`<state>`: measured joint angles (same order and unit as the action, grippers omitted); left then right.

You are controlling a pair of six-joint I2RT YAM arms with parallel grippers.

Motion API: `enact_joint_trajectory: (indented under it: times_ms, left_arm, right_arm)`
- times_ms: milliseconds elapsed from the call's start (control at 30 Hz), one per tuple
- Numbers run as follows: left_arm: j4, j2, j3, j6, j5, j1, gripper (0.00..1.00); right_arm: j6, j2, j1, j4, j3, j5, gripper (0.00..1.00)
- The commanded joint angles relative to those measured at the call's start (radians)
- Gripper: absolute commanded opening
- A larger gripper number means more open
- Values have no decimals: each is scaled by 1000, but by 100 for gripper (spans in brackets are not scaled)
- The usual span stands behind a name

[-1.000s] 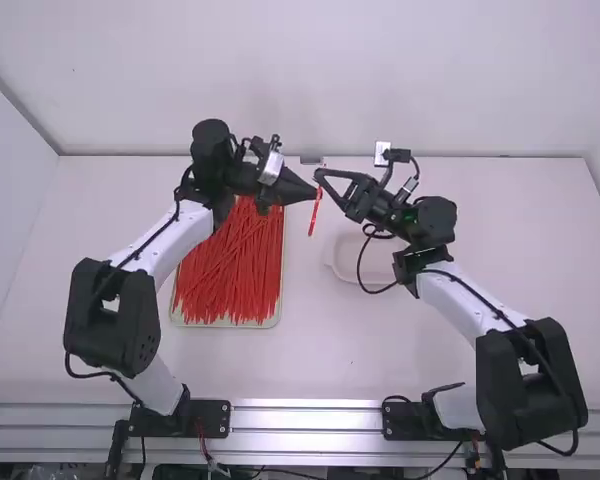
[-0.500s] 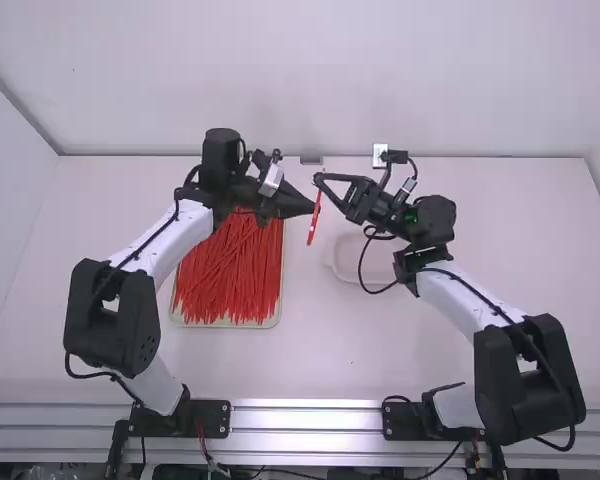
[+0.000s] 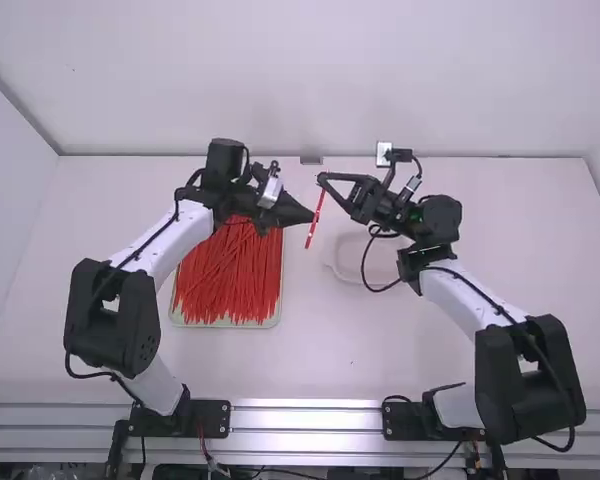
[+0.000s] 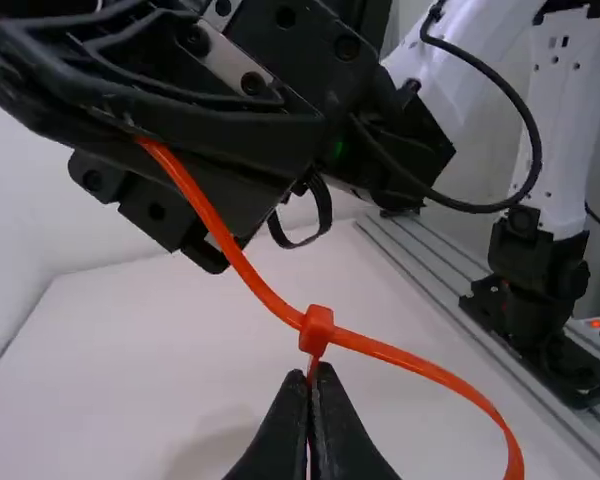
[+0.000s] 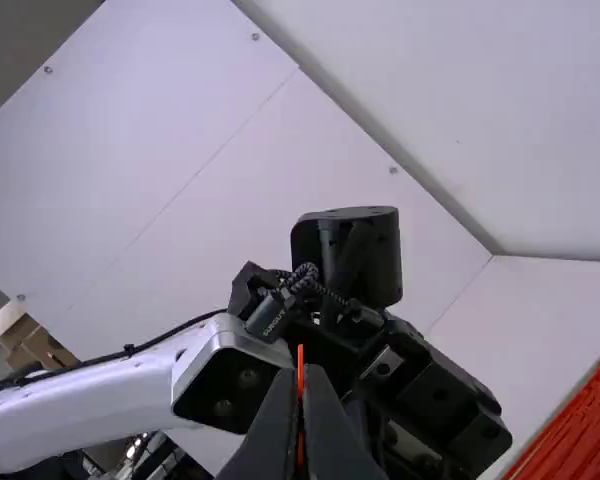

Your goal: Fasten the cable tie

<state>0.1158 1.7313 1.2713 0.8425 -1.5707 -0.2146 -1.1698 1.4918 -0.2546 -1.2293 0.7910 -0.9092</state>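
A red cable tie (image 3: 314,218) hangs in the air over the table's back middle, held between both grippers. My left gripper (image 3: 308,214) comes in from the left and is shut on the tie; in the left wrist view the left gripper (image 4: 310,376) pinches it just under the tie's square head (image 4: 316,329), with the strap (image 4: 435,372) curving away. My right gripper (image 3: 323,181) comes in from the right, shut on the tie's upper end. In the right wrist view the right gripper (image 5: 300,392) clamps a thin red strip (image 5: 300,358).
A pile of red cable ties (image 3: 232,268) lies on a flat tray (image 3: 276,318) left of centre, under the left arm. A pale shallow dish (image 3: 342,264) sits below the right gripper. Small fittings (image 3: 384,152) stand at the back wall.
The left gripper has shifted slightly toward the camera and away from the right gripper's tip. The tie now hangs a little lower. The right arm has barely moved.
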Motion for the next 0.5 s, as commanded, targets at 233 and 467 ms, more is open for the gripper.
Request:
enact_joint_trajectory:
  times_ms: [233,467]
  left_arm:
    - [-78,5,-150,45,1,-8,2]
    - [-163,5,-239,45,0,-8,2]
  right_arm:
    - [-92,-20,67,-129,67,41,0]
    - [-133,-20,100,-159,68,42,0]
